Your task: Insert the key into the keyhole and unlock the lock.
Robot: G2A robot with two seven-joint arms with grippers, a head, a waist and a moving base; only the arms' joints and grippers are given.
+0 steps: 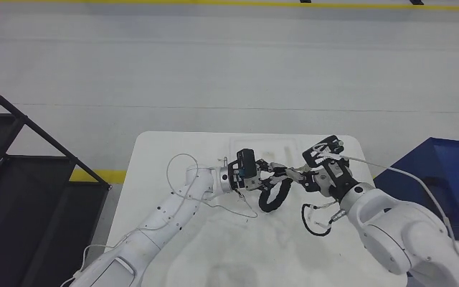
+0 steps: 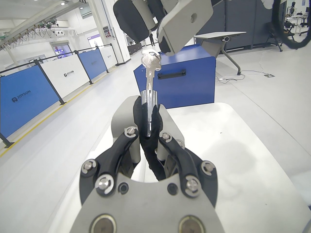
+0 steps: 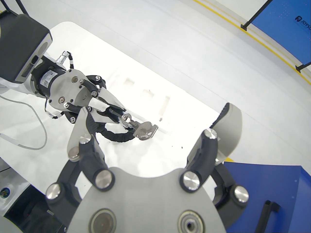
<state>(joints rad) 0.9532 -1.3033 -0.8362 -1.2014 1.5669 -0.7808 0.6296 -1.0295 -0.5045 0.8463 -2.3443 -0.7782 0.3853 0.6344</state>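
Over the middle of the white table (image 1: 301, 244), the 2 grippers face each other. On the table at 12 o'clock from them lies a white tray (image 3: 145, 93) with shallow recesses, faint against the surface.

In the top view the left gripper (image 2: 148, 112), its arm lying toward 8 o'clock, is clamped narrow on the lock (image 2: 149, 96). The lock is a short chrome barrel with a black sleeved cable (image 3: 116, 137) drooping from it in a loop toward 6 o'clock. The right gripper (image 3: 155, 112), its arm lying toward 4 o'clock, stands wide and grips nothing. Its 2 fingers are spread just beyond the head of the key (image 2: 151, 65).

The key is silver with a textured, rounded head. Its blade sits in the barrel's end, and its head points toward 3 o'clock.

The barrel hides how deep the blade goes, and the keyhole itself is covered. The left pads cover the barrel's middle, and the cable's upper end passes behind those fingers. The right fingers do not touch the key's head.
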